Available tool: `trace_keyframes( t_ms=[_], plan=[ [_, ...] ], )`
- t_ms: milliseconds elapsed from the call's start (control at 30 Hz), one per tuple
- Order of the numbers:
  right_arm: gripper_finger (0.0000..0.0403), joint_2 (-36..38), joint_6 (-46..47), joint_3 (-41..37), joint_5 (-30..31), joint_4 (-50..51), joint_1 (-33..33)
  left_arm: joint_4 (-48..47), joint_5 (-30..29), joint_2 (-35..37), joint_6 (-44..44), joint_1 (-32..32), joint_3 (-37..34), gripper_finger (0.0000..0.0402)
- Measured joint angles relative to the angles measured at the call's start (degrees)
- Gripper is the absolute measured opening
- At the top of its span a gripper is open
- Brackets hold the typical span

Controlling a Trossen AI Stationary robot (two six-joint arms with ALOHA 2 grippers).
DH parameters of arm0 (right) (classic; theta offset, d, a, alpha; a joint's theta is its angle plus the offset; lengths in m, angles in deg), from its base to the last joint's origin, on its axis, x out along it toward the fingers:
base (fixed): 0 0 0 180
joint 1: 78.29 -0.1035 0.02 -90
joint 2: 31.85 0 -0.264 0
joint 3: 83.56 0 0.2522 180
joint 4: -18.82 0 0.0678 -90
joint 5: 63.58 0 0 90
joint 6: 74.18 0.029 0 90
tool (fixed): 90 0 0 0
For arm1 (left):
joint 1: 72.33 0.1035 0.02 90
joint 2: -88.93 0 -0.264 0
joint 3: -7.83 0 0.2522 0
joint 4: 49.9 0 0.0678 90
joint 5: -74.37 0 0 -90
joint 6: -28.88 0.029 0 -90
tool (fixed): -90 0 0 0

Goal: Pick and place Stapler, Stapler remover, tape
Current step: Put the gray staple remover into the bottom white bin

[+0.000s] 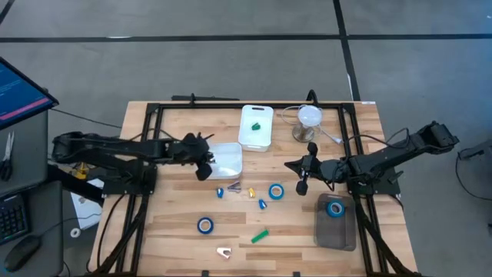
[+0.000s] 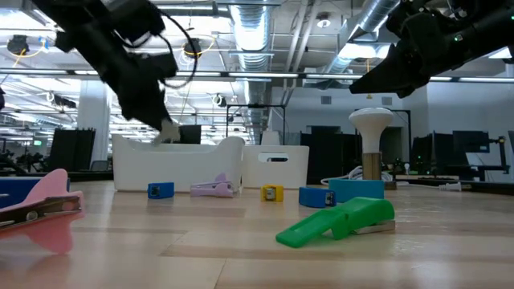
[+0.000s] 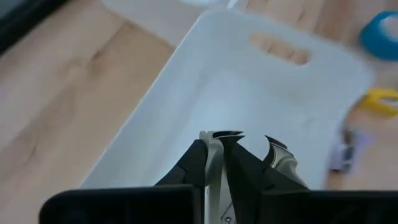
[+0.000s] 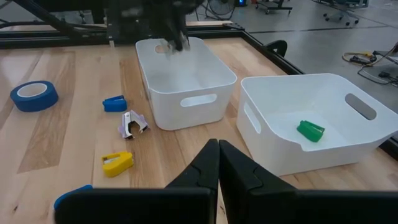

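My left gripper (image 1: 206,168) hangs over the near white tub (image 1: 231,152), shut on a small pale stapler remover (image 3: 214,152). My right gripper (image 1: 302,187) hovers shut and empty above the table, just right of a blue tape roll (image 1: 276,191). A second tape roll (image 1: 205,225) lies toward the front. A third tape roll (image 1: 334,208) sits in a grey tray (image 1: 336,235). One green stapler (image 1: 260,235) lies on the table. Another green stapler (image 4: 310,130) rests in the far white tub (image 4: 323,152). A purple stapler remover (image 4: 130,123) lies beside the near tub.
Small blue (image 4: 114,103) and yellow (image 4: 117,163) staplers lie between the tub and the tape. A pink stapler remover (image 1: 224,251) sits near the front edge. A white-topped stand (image 1: 309,119) rises at the back right. Black frame rails run along both table sides.
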Motion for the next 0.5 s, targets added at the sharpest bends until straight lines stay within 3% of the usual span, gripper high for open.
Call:
trace_keyframes(
  t_ms=[300,500],
  plan=[
    [0.0000,0.0,0.0,0.0,0.2,0.1,0.0,3.8,0.1,-10.1,-0.4,1.7,0.0,0.0033],
    [0.0000,0.0,0.0,0.0,0.2,0.1,0.0,5.9,0.1,-11.3,-0.4,1.7,0.0,0.0091]
  ],
)
